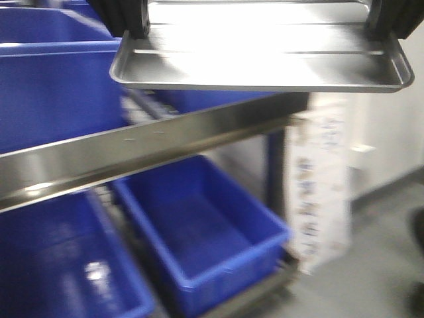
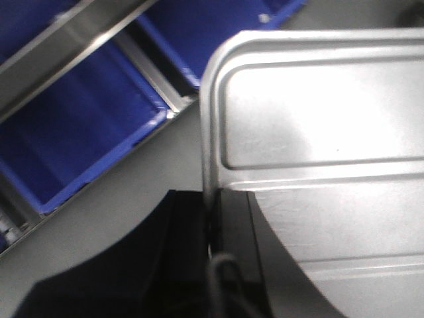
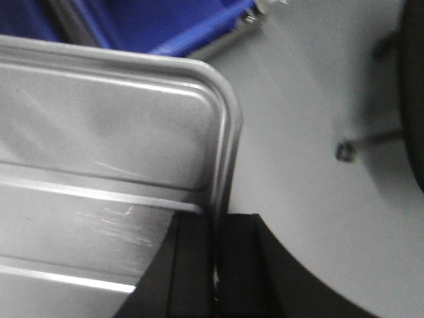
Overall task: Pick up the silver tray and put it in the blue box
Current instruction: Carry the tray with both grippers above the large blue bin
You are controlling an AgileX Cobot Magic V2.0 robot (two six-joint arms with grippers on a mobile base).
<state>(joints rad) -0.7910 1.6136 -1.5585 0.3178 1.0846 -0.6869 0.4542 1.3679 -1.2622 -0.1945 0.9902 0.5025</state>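
At the far left, blue crates point(image 1: 53, 99) are seen on the upper level of a rack, and a steel rail point(image 1: 152, 142) is seen running diagonally below them. The left gripper point(image 2: 213, 218) is closed onto the left rim of the silver tray point(image 1: 258, 66), the rim being pinched between its black fingers. The tray is held in the air, roughly level, above the rail and well apart from the blue box point(image 1: 205, 232), which is seen open on the lower level beneath it. The tray's right rim is clamped in the same way by the right gripper point(image 3: 217, 242). Further right, a white printed carton point(image 1: 318, 192) is stood upright on the grey floor point(image 1: 384, 265) beside the rack.
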